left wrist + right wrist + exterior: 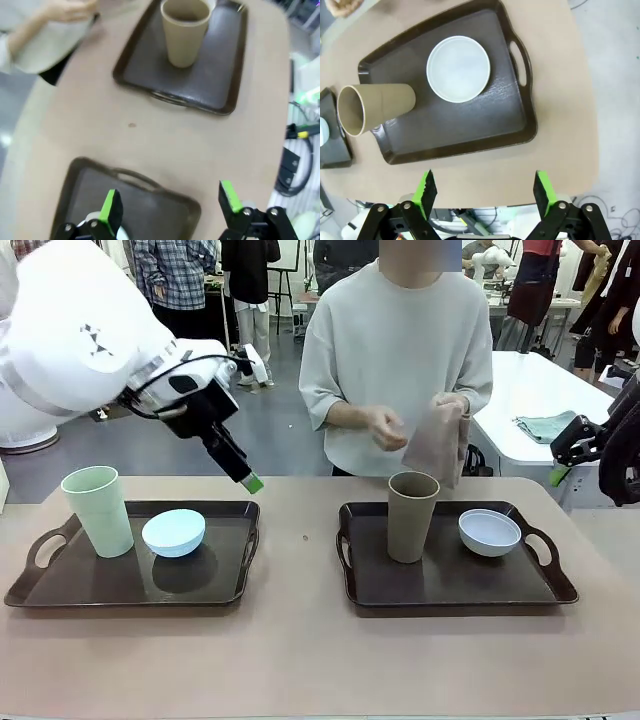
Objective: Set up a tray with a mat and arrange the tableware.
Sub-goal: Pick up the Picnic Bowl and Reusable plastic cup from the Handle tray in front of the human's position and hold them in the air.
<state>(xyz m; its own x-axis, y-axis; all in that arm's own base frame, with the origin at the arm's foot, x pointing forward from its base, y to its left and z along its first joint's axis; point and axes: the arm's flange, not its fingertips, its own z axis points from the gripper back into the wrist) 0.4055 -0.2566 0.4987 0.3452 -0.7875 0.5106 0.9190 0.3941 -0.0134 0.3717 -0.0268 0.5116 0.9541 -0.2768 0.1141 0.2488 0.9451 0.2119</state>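
Two dark brown trays sit on the beige desk (300, 650), one toward its left edge (130, 600), one toward its right (460, 606). The left tray carries a pale green tumbler (98, 510), upright, with a light blue bowl (173, 532) just beside it. The right tray carries a taupe-brown tumbler (411, 517) and a greyish-white bowl (489, 532), slightly apart. The robot's left hand (248, 478) hangs over the left tray's right end. The right hand (562, 468) sits past the desk's far right corner. A person (400, 350) at the far edge holds a taupe cloth (438, 443).

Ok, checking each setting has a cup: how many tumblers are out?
2. The pale green tumbler stands on the left tray, the taupe tumbler on the right tray; none looks hidden.
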